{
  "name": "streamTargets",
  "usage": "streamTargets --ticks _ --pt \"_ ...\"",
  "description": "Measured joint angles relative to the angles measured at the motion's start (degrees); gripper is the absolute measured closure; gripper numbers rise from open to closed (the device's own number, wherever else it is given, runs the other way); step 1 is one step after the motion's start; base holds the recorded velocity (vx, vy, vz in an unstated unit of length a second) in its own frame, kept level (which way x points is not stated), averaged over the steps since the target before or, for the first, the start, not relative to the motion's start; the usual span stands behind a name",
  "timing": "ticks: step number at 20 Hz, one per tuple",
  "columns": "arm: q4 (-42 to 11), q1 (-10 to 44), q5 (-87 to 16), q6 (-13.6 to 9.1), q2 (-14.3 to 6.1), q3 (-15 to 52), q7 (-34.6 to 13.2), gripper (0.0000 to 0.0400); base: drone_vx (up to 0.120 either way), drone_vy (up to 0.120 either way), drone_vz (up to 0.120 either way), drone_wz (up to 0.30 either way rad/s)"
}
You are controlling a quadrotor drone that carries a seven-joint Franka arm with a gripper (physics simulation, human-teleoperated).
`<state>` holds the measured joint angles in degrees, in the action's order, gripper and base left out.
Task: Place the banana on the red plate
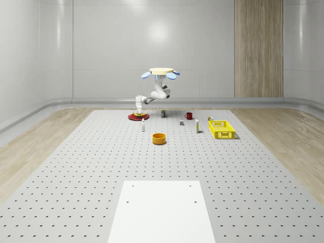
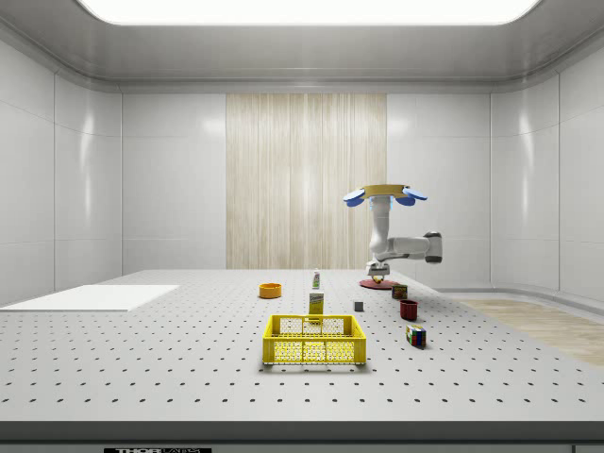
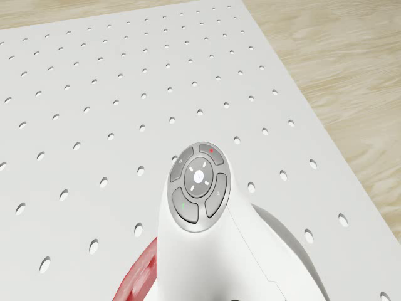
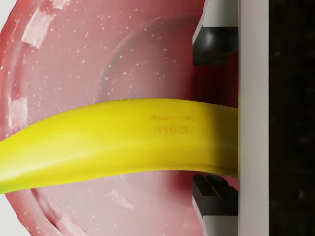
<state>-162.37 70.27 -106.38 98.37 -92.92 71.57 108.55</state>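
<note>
With the drone (image 1: 161, 72) hovering just beside the red plate (image 4: 74, 44), I see my end effector (image 4: 214, 113) open around the banana (image 4: 113, 142), whose long axis spans directly over the plate's bowl.

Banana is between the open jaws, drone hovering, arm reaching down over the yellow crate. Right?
Not the crate. The arm is over the banana on the red plate, as the wrist view shows; the yellow crate stands apart. The rest holds: gripper open around the banana, drone hovering.
</note>
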Motion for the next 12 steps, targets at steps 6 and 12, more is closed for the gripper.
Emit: streamTargets --ticks 6,12 --pt "-1.1 -0.9 3.6 -1.4 0.0 4.0 -0.7 0.0012 0.000 0.000 0.000 0.000" --pt "-1.8 -1.6 6.8 -2.6 0.0 7.5 -0.8 0.0003 0.000 0.000 0.000 0.000"
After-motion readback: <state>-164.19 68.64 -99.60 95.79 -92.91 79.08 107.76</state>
